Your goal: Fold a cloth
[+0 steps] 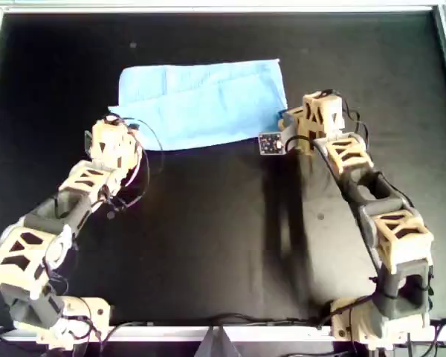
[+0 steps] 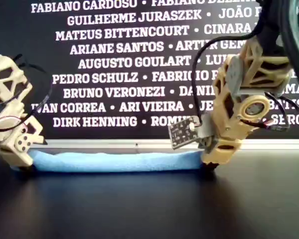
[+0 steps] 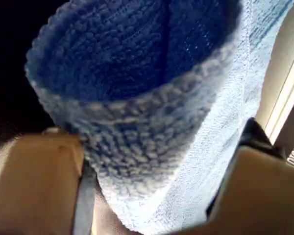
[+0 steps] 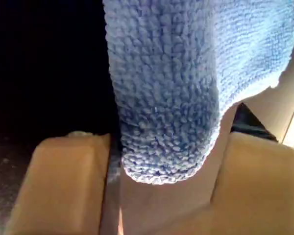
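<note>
Overhead view: both arms reach in; fingers (image 3: 44, 181) open around cloth (image 1: 204, 100) corners.

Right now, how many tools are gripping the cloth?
0. The left tool is open around the light blue ribbed cloth at its overhead-view left end; the right tool at its right end.

Cloth (image 1: 204, 100) lies on table (image 1: 208, 245) between pincers.

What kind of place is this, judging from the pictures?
Probably a robotics demo booth or lab: a black table with a metal frame, two 3D-printed-looking arms at a blue cloth, and a wall banner of printed names behind.
</note>
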`<state>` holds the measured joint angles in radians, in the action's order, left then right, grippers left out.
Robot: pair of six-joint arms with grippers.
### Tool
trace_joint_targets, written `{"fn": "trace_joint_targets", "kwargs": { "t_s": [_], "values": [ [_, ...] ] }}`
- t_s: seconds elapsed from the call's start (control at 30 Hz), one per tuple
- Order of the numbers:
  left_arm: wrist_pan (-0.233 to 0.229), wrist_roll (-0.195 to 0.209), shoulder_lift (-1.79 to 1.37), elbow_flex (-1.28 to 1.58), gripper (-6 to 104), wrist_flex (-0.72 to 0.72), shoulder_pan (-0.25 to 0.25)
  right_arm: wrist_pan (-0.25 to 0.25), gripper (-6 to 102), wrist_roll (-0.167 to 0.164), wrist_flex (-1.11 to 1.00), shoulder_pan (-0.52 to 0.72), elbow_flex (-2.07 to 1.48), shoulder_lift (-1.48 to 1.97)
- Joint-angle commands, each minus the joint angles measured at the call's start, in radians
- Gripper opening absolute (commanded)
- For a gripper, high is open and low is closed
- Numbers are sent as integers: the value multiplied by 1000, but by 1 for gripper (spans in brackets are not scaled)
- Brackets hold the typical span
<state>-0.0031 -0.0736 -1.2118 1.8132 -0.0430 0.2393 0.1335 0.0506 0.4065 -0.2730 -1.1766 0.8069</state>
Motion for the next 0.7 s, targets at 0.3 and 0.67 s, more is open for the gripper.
{"fn": "trace_joint_targets", "kwargs": {
  "t_s": [0.3,0.67],
  "values": [
    [14,8,-23,-31,30,11,-15,15,0,6,-6,5,74,54],
    [15,8,-21,-48,0,12,-14,15,0,6,-6,12,55,54]
  ]
}}
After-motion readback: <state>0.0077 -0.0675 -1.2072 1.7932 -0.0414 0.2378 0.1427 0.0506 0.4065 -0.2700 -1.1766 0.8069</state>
